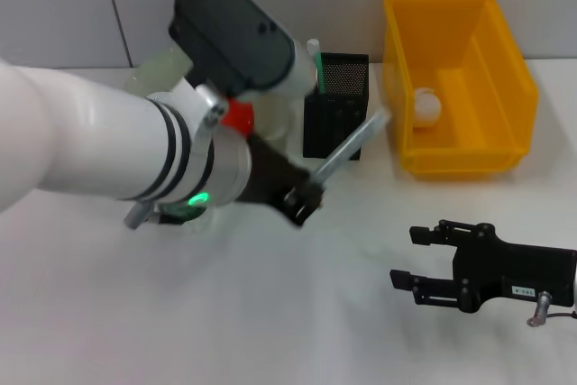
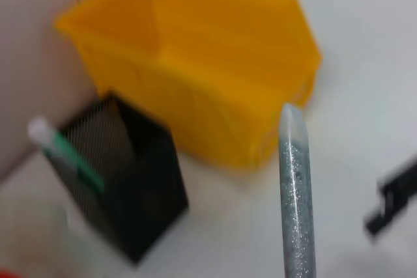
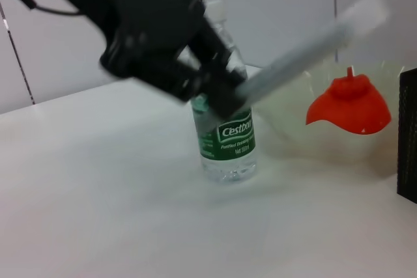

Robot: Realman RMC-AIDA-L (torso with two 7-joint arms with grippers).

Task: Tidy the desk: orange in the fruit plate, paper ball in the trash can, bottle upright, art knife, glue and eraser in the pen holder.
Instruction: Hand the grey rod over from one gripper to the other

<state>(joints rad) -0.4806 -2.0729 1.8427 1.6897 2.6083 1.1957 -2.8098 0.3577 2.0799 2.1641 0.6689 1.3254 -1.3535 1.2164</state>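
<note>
My left gripper (image 1: 305, 196) is shut on the grey art knife (image 1: 350, 152), which it holds tilted above the table just in front of the black mesh pen holder (image 1: 338, 110). The knife's tip points toward the yellow trash can. A white-and-green glue stick (image 1: 315, 53) stands in the holder. The paper ball (image 1: 425, 105) lies in the yellow trash can (image 1: 505, 69). The right wrist view shows the bottle (image 3: 225, 138) upright, with the red pepper in the translucent fruit plate (image 3: 287, 105) behind it. My right gripper (image 1: 431, 261) rests open at the front right. The eraser is out of view.
The left wrist view has the knife (image 2: 296, 206) in the foreground, with the pen holder (image 2: 130, 187), glue stick (image 2: 62, 151) and yellow can (image 2: 195, 76) beyond it. My left arm hides the bottle and most of the plate (image 1: 167, 65) in the head view.
</note>
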